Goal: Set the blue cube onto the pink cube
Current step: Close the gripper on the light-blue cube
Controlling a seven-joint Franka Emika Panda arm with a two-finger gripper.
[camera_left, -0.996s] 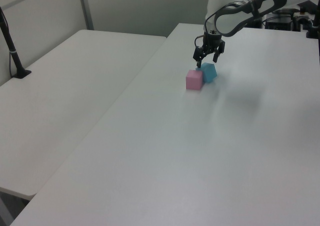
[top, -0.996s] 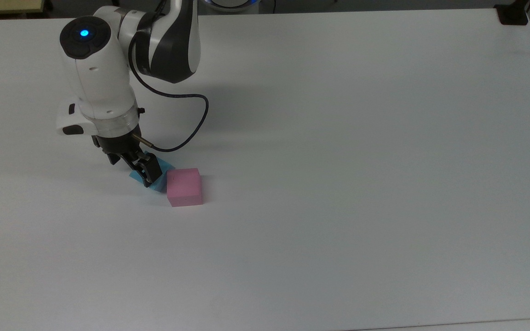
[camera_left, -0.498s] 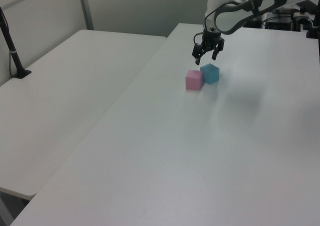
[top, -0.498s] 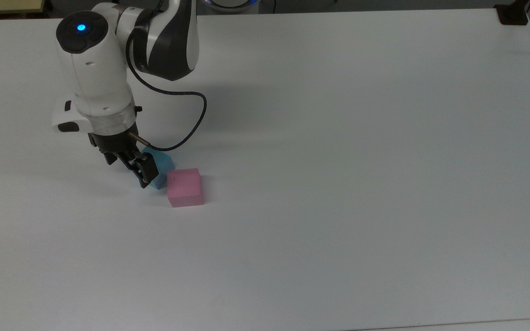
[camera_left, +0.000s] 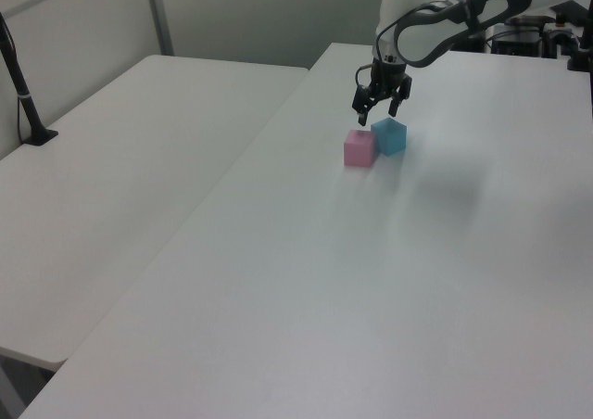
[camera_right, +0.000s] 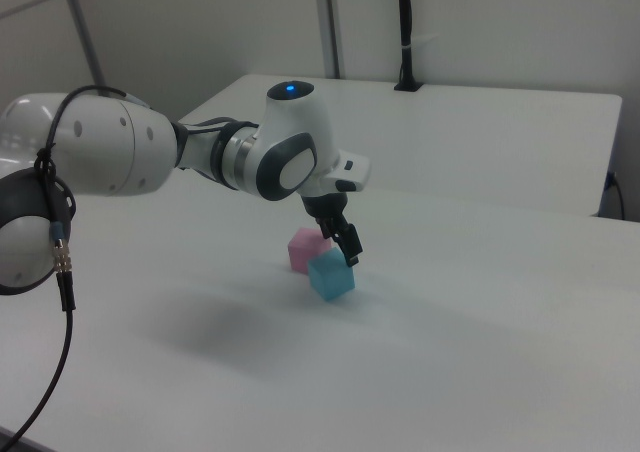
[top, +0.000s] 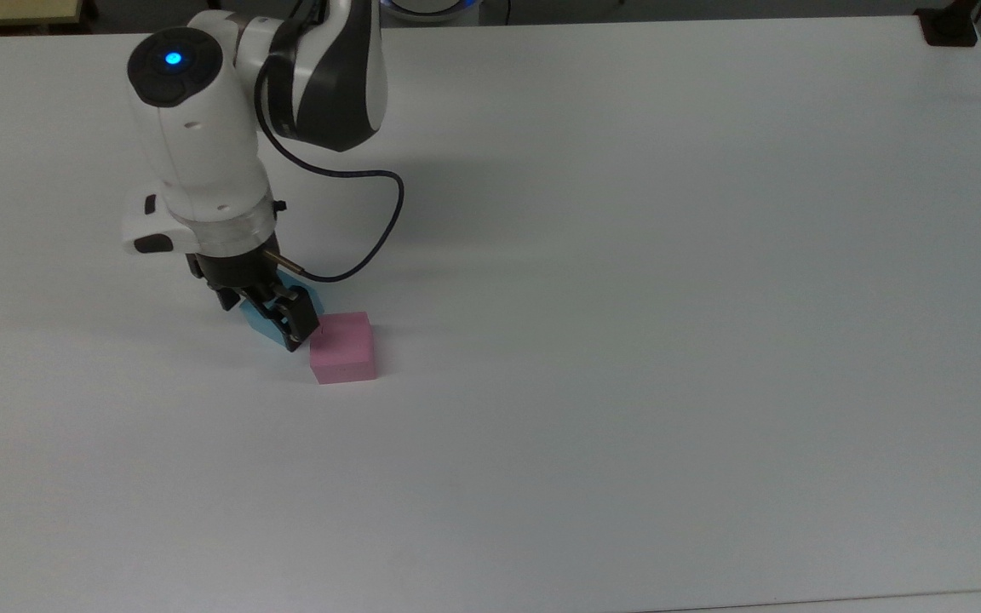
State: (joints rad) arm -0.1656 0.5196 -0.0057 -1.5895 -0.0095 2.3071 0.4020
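— Compared with a second before, what had changed?

— At that earlier moment the gripper [camera_left: 377, 115] sat low over the blue cube [camera_left: 389, 136], which looked tipped against its neighbour. Half a second later the arm had hardly moved. By the last frame it had slid slightly toward the pink cube [camera_left: 359, 147], and the blue one lay flat on the white table [camera_left: 371, 280].

— So how far along was the job?

— Hardly begun. Both cubes were on the table, side by side and touching or nearly so. The blue one stood at the left view's right of the pink one, and nothing was stacked. A grasp, a lift and a placement were all left to do.

— What about the fingers?

— They were spread apart with nothing between them, hanging just above the blue cube's top. In the top view the gripper [top: 279, 316] covered much of the blue cube [top: 259, 324], so I would only say it probably hovered over the edge nearest the pink cube [top: 341, 345].

— Did the blue cube have a heading?

— It had no long axis, being equal-sided. It sat level but turned, its sides skewed against the pink one's. In the right view a corner of the blue cube [camera_right: 331, 275] pointed toward the camera, in front of the pink cube [camera_right: 306, 250].
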